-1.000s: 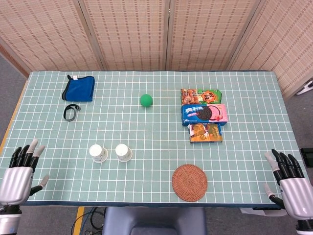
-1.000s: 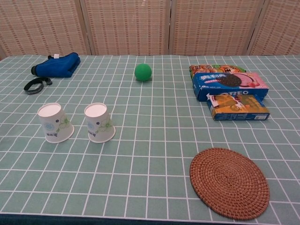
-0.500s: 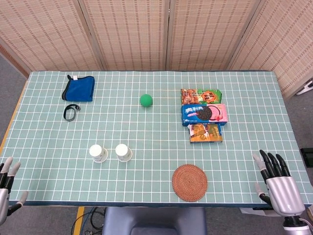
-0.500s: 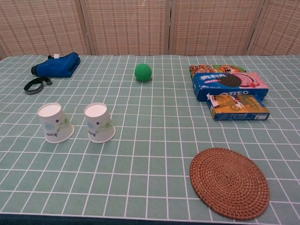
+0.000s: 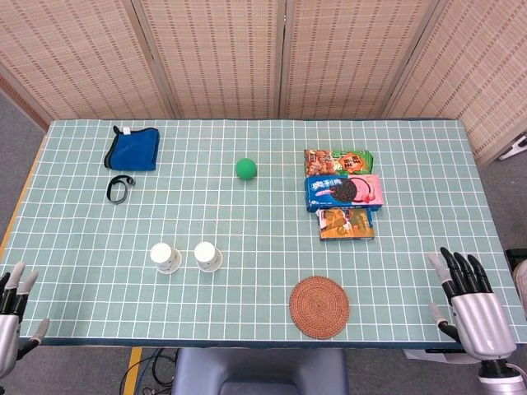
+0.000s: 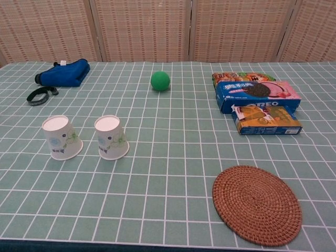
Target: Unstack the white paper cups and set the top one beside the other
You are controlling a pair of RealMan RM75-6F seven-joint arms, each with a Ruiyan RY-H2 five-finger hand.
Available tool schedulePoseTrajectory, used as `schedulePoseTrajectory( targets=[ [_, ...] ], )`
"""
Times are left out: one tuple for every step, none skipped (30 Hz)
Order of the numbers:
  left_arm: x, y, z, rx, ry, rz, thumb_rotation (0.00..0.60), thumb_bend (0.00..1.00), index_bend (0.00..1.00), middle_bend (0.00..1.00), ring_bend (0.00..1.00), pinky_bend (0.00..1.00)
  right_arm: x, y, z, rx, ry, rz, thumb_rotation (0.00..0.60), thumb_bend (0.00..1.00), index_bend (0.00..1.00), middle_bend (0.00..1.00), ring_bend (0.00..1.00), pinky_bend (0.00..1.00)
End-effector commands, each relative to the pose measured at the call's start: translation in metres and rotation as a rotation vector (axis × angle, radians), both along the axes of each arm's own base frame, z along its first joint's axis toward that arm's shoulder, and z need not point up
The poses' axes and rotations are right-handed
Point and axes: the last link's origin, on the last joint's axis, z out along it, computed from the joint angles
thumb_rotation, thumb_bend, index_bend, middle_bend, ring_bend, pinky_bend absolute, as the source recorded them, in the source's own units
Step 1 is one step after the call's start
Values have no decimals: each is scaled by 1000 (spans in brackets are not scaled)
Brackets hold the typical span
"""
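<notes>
Two white paper cups stand upside down, side by side and a little apart, on the green checked table: the left cup and the right cup. My left hand shows at the lower left corner of the head view, off the table's front corner, fingers spread and holding nothing. My right hand is at the lower right, over the table's front right corner, fingers also spread and empty. Neither hand appears in the chest view.
A round woven coaster lies front right of the cups. Three snack boxes sit mid right, a green ball at centre back, a blue pouch and black strap back left.
Over the last second the left hand moved outward to the left, partly out of frame; the right one barely moved. The cups have not moved.
</notes>
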Motion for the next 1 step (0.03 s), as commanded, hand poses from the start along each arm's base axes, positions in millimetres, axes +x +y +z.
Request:
schedulePoseTrajectory(
  targets=[
    [-1,4,-3,-20,-9,7,600,295,0,0,0,0,0,2,0,-1,5,5,600,303,7,0,0,0]
  ],
)
